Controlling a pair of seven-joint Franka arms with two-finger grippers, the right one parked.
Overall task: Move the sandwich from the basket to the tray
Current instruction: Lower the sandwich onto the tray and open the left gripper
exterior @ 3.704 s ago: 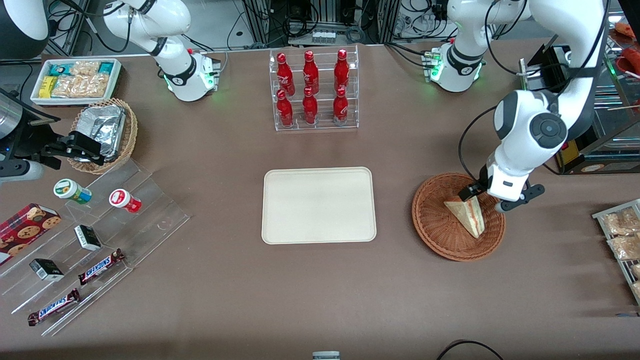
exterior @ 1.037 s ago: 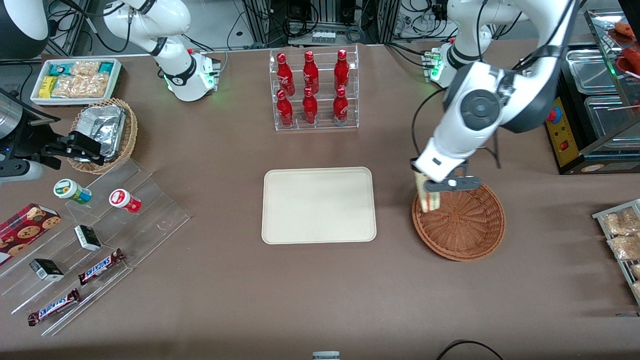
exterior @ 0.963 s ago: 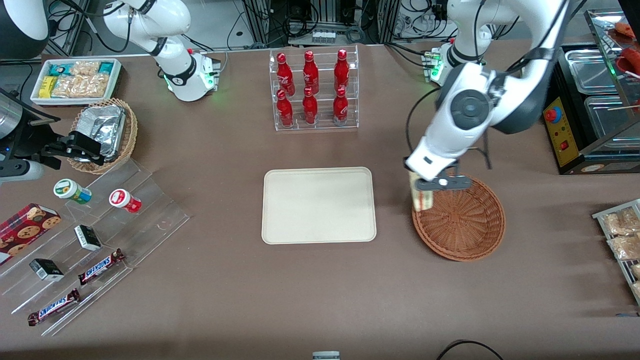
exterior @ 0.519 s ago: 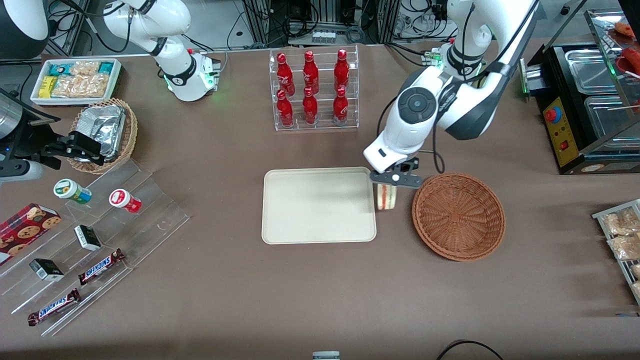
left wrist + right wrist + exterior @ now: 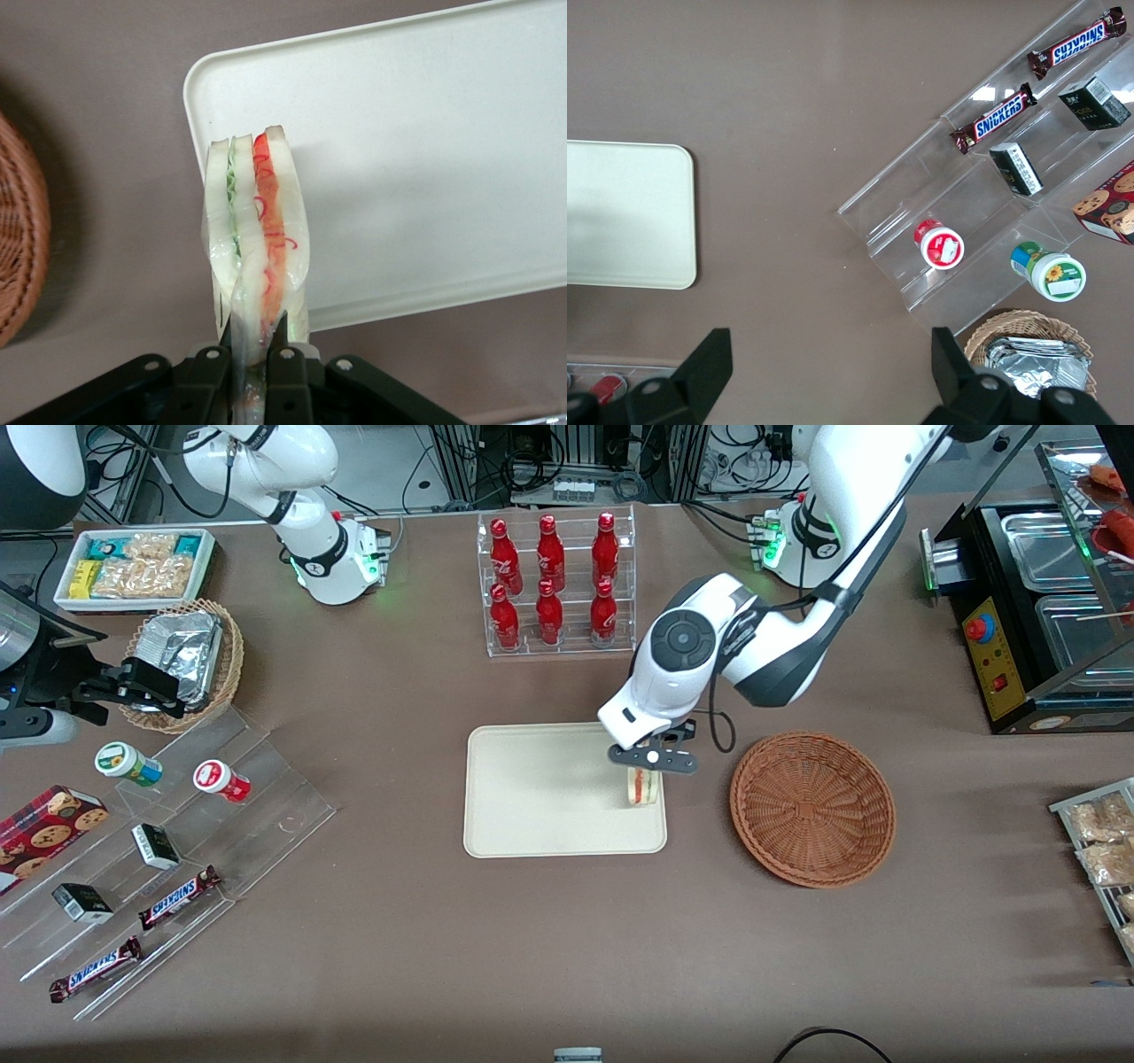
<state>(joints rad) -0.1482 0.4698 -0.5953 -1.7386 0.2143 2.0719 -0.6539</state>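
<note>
The left arm's gripper (image 5: 644,773) is shut on the sandwich (image 5: 644,787), a wrapped wedge of pale bread with red and green filling. It holds the sandwich hanging above the edge of the cream tray (image 5: 532,797) that is nearest the basket. In the left wrist view the gripper (image 5: 256,341) pinches the sandwich (image 5: 257,239) between its black fingers (image 5: 280,354), over a corner of the tray (image 5: 425,142). The reddish-brown wicker basket (image 5: 812,808) stands beside the tray, toward the working arm's end, with nothing in it. Its rim also shows in the left wrist view (image 5: 18,239).
A clear rack of red bottles (image 5: 554,584) stands farther from the front camera than the tray. A tiered clear stand with snack bars and cups (image 5: 159,850) and a foil-filled basket (image 5: 186,660) lie toward the parked arm's end. Bagged pastries (image 5: 1099,841) lie toward the working arm's end.
The gripper has carried the sandwich up out of the basket and sideways to above the tray's edge. The basket is left with nothing in it.
</note>
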